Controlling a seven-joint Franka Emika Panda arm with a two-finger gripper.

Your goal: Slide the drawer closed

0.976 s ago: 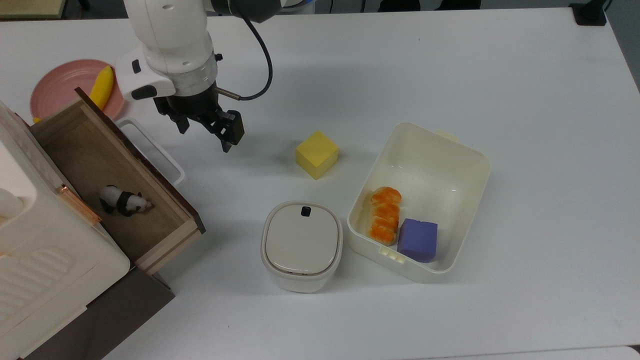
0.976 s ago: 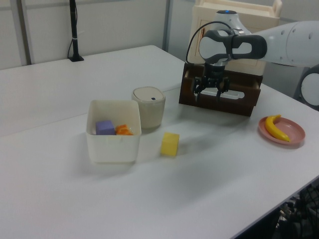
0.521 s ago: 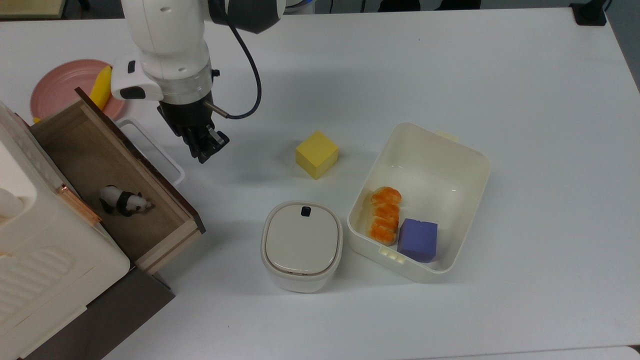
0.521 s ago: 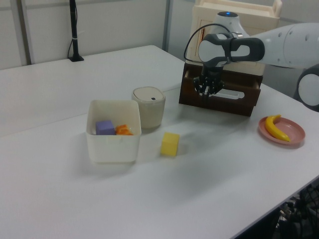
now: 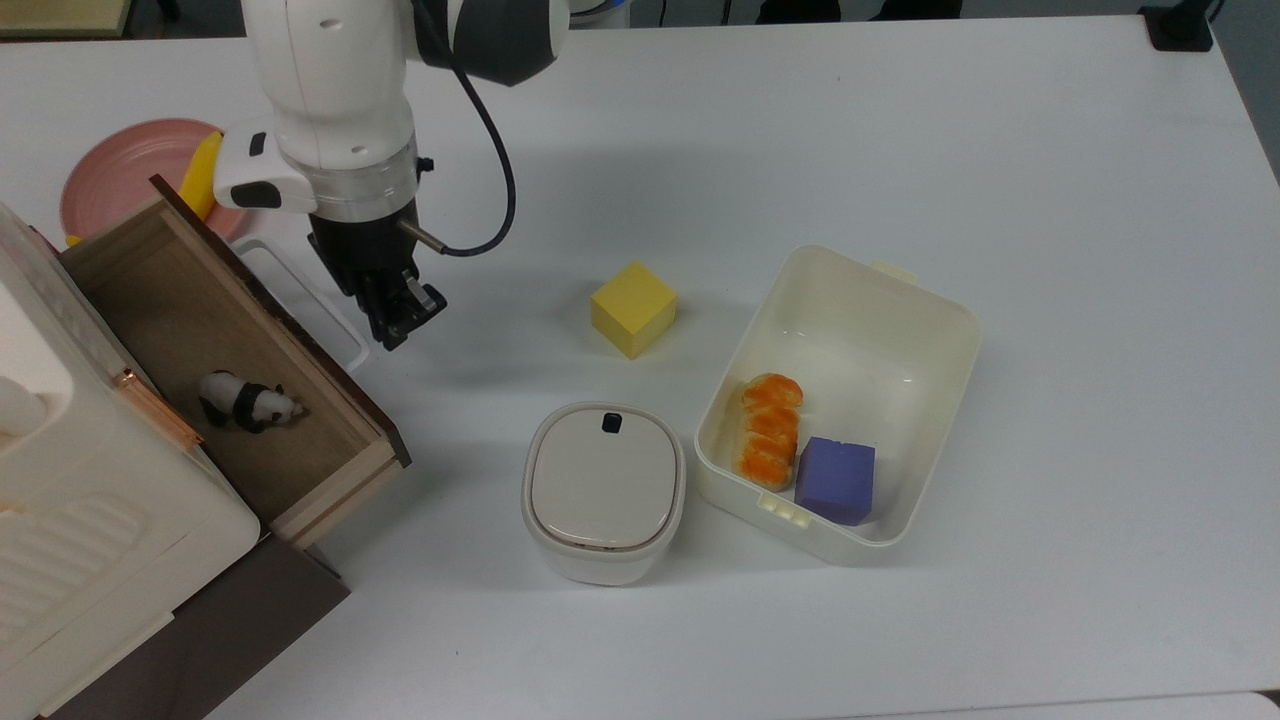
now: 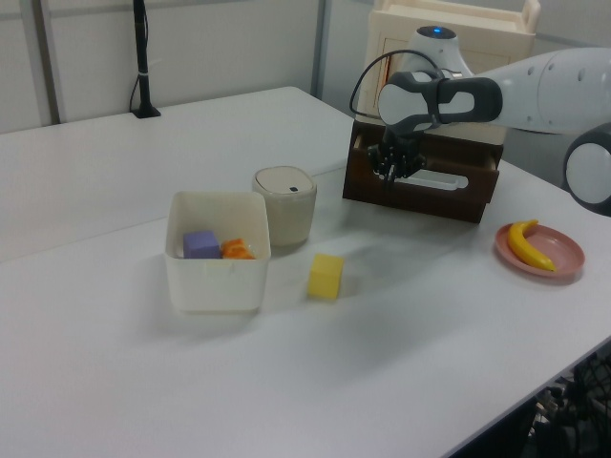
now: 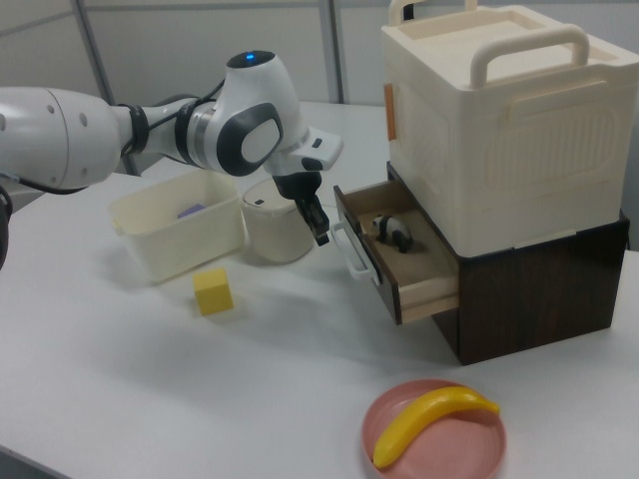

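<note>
A: Jaws [image 5: 395, 322] look pressed together, empty, just beside the white handle [image 5: 320, 300] of the drawer [image 5: 215, 360], which stands pulled out.

B: Approach step, I'd judge. Next: contact the dark front, push toward the cabinet [image 7: 499, 130].

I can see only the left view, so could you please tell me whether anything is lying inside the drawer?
Observer: Yes. The top view shows a small panda figure on the floor of the drawer.
Operator: Thank you. Where is the gripper relative to the handle?
Observer: In the top view the gripper, fingers shut, sits at the outer edge of the handle; I cannot tell whether they touch.
Operator: How far out is the drawer?
Observer: The right view shows it pulled well out of the cabinet.
</note>
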